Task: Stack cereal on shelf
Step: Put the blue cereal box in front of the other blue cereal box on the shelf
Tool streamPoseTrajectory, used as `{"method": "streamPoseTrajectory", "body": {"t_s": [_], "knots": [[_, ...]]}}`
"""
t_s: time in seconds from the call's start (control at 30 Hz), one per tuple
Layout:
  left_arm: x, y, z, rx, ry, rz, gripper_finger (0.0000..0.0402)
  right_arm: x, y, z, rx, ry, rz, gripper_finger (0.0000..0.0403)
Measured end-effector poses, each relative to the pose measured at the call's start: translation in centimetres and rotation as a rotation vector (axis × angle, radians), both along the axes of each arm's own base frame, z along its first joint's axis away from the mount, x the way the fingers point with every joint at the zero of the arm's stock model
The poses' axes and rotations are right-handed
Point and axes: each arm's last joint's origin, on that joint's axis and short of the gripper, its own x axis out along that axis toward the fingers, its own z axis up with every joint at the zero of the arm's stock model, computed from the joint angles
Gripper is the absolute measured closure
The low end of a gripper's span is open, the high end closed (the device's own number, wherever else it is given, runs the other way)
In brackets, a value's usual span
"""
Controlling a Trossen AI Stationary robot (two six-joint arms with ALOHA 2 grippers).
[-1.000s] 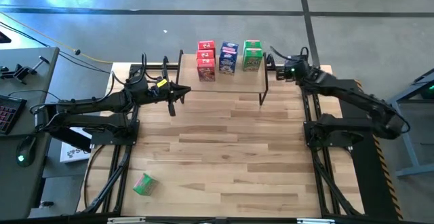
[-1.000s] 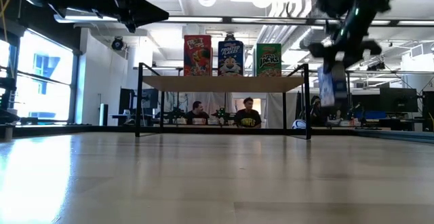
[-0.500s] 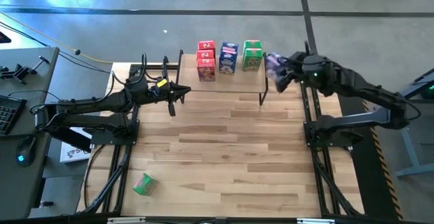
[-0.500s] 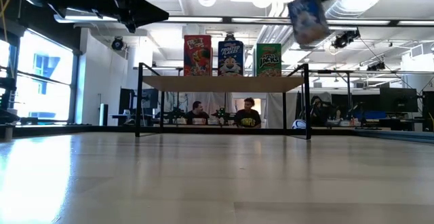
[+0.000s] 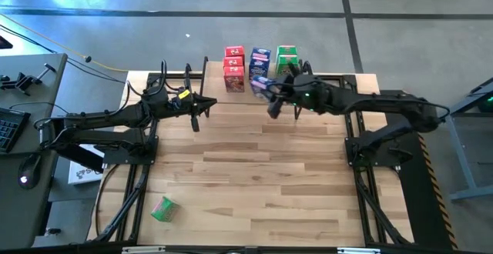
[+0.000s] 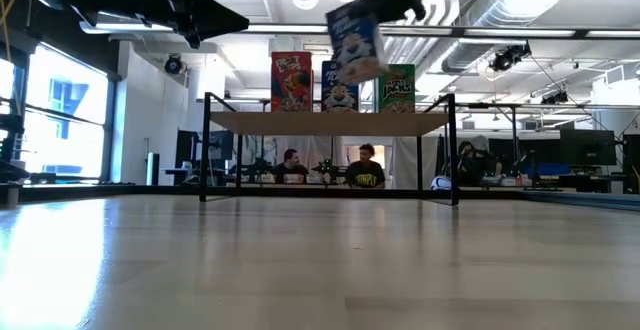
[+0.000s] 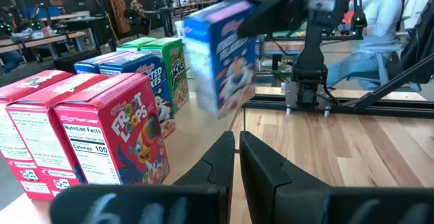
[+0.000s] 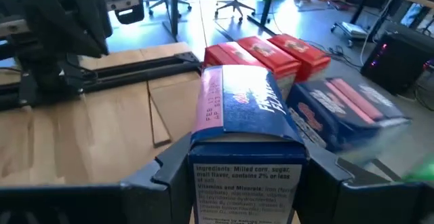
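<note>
The shelf (image 5: pixel 231 100) (image 6: pixel 330 123) stands at the table's far edge. Red (image 5: pixel 234 71), blue (image 5: pixel 259 60) and green (image 5: pixel 286 60) cereal boxes stand upright in rows on its top board. My right gripper (image 5: pixel 267 92) (image 8: pixel 247 183) is shut on another blue box (image 5: pixel 260 83) (image 6: pixel 355 42) above the shelf's near part. My left gripper (image 5: pixel 196 119) (image 7: pixel 237 153) hovers shut by the shelf's left end, and its view shows the red boxes (image 7: pixel 102 136). One green box (image 5: pixel 163 208) lies on its side near the table's near left corner. My right gripper pinches the blue box between its two fingers (image 8: pixel 169 176), one on each side of the box's upper part. The fingers come roughly level from the table's right. The box is lifted clear and tilted above the shelf top (image 6: pixel 355 42).
Bare wooden tabletop (image 5: pixel 254 177) stretches from the shelf toward the near edge. Black arm frames run along both sides (image 5: pixel 131 169) (image 5: pixel 370 169). A desk with a keyboard (image 5: pixel 8 127) stands left of the table. People sit in the room beyond (image 6: pixel 365 167).
My right gripper rose with the blue box from low beside the shelf's right end. It then swung toward the table's left, and the box now hangs tilted above the shelf in front of the standing blue boxes. The left arm stayed still.
</note>
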Motion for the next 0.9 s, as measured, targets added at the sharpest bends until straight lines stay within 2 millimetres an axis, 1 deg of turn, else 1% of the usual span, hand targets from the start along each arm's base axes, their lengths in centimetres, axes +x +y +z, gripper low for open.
{"method": "streamPoseTrajectory", "body": {"t_s": [0.1,0.23,0.53,0.63,0.73,0.8,0.9], "knots": [[0.0,0.0,0.0,-0.003,0.001,-0.002,0.0385,1.1,-1.1,-1.0,0.007,-0.003,-0.012,0.0227],[0.0,-0.1,0.0,-0.001,0.001,-0.006,0.0385,1.9,-2.4,-1.8,0.018,-0.013,-0.016,0.0227],[0.0,-0.1,0.0,0.001,0.002,-0.006,0.0385,2.8,-3.7,-3.2,0.049,0.002,-0.047,0.0221],[0.0,-0.1,0.0,0.001,0.002,-0.006,0.0385,3.0,-3.8,-3.7,0.044,0.019,-0.061,0.0203],[0.0,-0.1,0.0,0.0,0.002,-0.006,0.0385,3.0,-3.9,-3.9,0.034,0.039,-0.095,0.0176],[0.0,-0.1,0.0,0.0,0.002,-0.006,0.0385,3.0,-4.0,-3.9,0.023,0.042,-0.12,0.0159],[0.0,-0.1,0.0,0.0,0.002,-0.006,0.0385,2.9,-4.0,-3.8,0.002,0.05,-0.134,0.0145]]}}
